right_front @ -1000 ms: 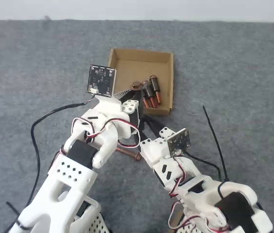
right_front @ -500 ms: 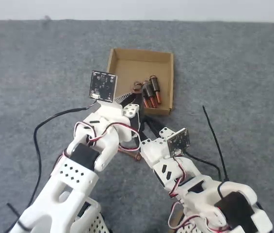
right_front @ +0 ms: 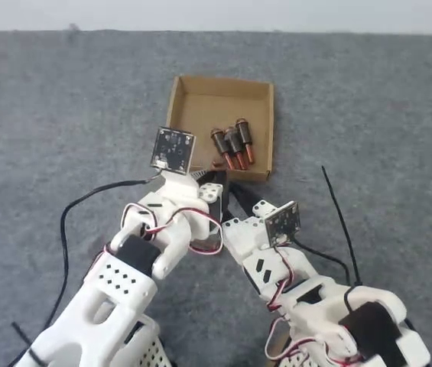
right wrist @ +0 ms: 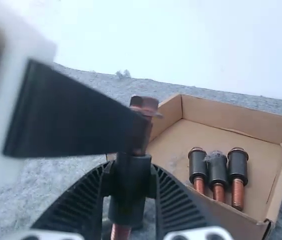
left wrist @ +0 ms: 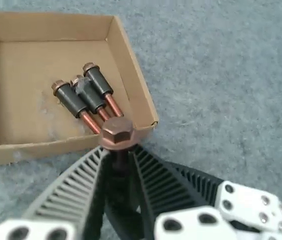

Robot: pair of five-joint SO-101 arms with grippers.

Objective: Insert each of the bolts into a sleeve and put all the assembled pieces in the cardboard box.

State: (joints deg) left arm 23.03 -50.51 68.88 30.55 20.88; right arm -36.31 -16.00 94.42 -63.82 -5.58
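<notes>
Grey desk [right_front: 368, 99], box [right_front: 271, 130] upper centre. My left pincer [left wrist: 117, 149] clamps bolt [left wrist: 117, 131], right pincer [right wrist: 131, 176] sleeve [right wrist: 130, 189]; partway in, I judge, so left should release.

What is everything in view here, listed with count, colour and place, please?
cardboard box: one, brown, on the mat beyond the arms
assembled pieces: three, copper bolts in black sleeves, side by side in the box
loose bolts: two, copper, one with its head in the left pincer, one on the mat below the pincers
sleeve: one, black, in the right pincer, a bolt partway in it
mat: one, grey, over the table
left pincer: one, black, shut on a bolt
right pincer: one, black, shut on the sleeve
</notes>
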